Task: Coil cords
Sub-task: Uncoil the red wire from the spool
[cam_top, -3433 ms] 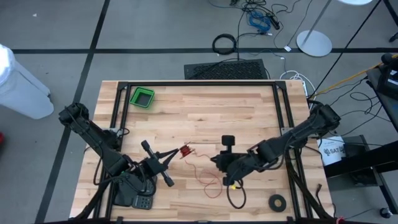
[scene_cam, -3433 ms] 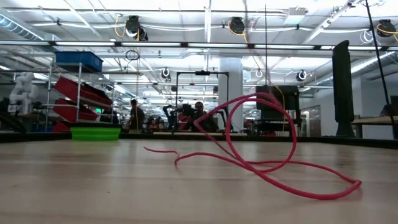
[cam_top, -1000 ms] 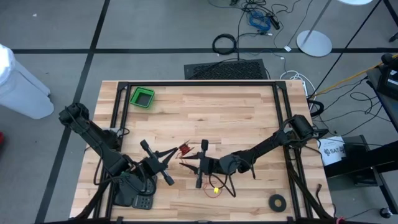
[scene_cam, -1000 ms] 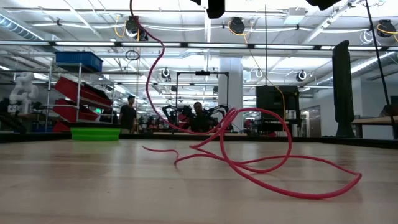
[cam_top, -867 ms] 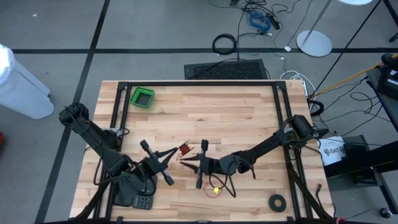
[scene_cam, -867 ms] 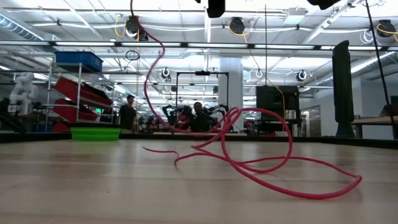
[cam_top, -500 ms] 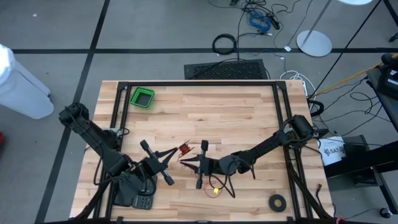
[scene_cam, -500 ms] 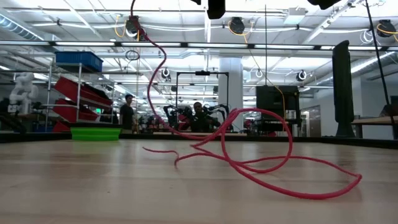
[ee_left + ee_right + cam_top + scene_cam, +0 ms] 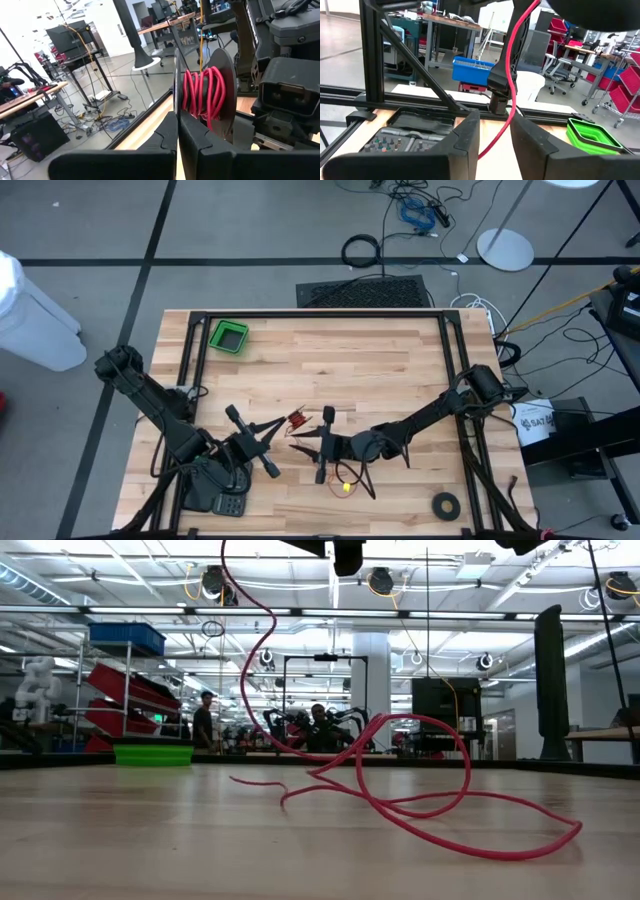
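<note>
The cord is thin and red. Part of it is wound on a small dark spool held up above the table's near middle. My left gripper is shut on that spool. From there the cord hangs down to loose loops lying on the wood. My right gripper stands open just right of the spool, with the hanging cord running through the gap between its fingers. My left gripper pinches the rim of one thin dark flange of the spool between its two shut fingers. The fingers come in level, from the table's left. The spool is lifted clear of the table, its wound cord beside the fingertips. My right gripper: I cannot tell whether its fingers touch the cord.
A green bin stands at the far left of the table. A flat black tape ring lies near the front right corner. A black frame runs along the table's edges. People show in the room behind.
A stretch of cord now hangs down into view under the grippers. The loops on the table have stayed where they were. My left arm has kept its place; my right arm has moved toward the spool.
</note>
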